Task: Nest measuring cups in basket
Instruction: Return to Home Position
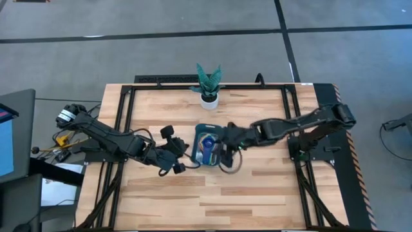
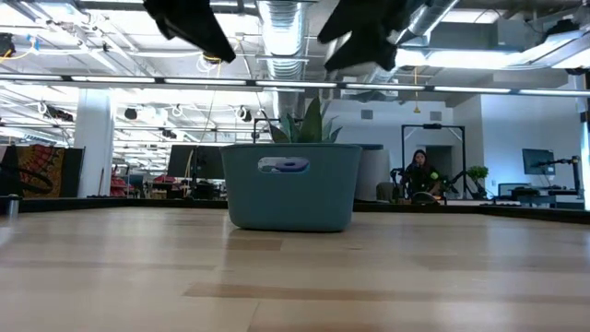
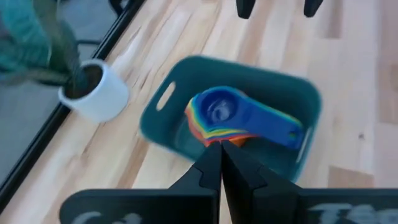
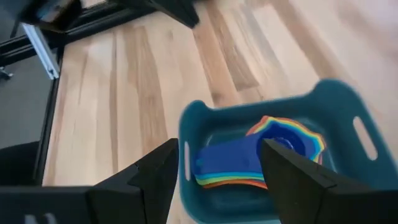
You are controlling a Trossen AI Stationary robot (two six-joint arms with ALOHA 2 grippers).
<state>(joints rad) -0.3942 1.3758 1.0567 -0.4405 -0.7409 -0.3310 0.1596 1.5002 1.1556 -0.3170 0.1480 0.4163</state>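
Observation:
The dark teal basket (image 1: 207, 145) stands on the table's middle, seen also in the low view (image 2: 290, 184). Several measuring cups (image 3: 230, 118) lie nested in it, a blue one on top, their handles fanned out toward one side (image 4: 227, 163). My left gripper (image 3: 221, 149) hovers shut above the basket's left rim (image 1: 183, 156). My right gripper (image 4: 219, 149) hovers open over the basket's right part (image 1: 223, 149), its fingers apart above the cups. In the low view both grippers (image 2: 189, 23) (image 2: 369, 32) hang well above the basket.
A small white pot with a green plant (image 1: 208, 96) stands behind the basket near the table's far edge, shown also in the left wrist view (image 3: 99, 93). Bare wood lies in front of the basket (image 1: 212, 200). A person (image 2: 419, 175) sits in the room far behind.

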